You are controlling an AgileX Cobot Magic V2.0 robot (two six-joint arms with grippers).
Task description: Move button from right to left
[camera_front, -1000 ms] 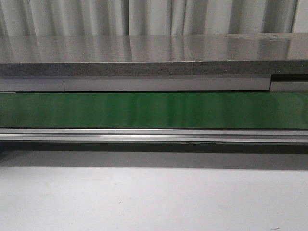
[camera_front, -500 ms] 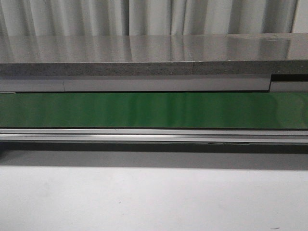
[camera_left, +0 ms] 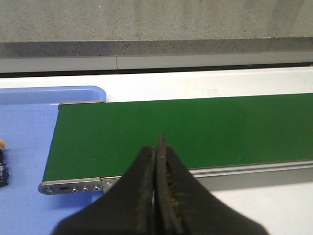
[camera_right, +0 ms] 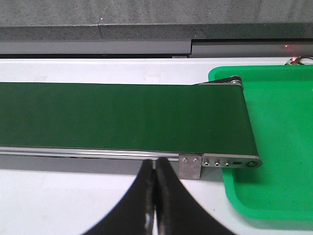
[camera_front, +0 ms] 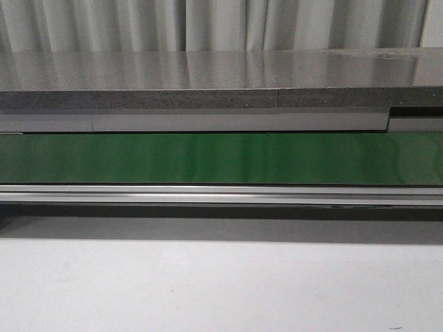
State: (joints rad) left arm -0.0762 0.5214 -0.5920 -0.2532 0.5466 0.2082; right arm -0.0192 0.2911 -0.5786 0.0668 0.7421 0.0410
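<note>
While both your pincers, left (camera_left: 156,196) and right (camera_right: 155,196), sit pressed shut and empty, the green conveyor belt (camera_front: 221,158) crosses your white desk (camera_front: 221,283).

White table (camera_front: 221,283) bearing green belt (camera_front: 221,158), blue tray (camera_left: 24,147), green tray (camera_right: 279,147).

green belt (camera_front: 221,159) spans view | metal rail (camera_front: 221,194) just below

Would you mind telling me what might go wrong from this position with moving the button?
1. The green tray on the right looks bare where visible, so the right gripper may find nothing to pick.
2. A dark and orange object, possibly the button, is cut off at the picture's edge on the blue tray, so its place cannot be confirmed.
3. The left gripper is shut and must open before grasping.
</note>
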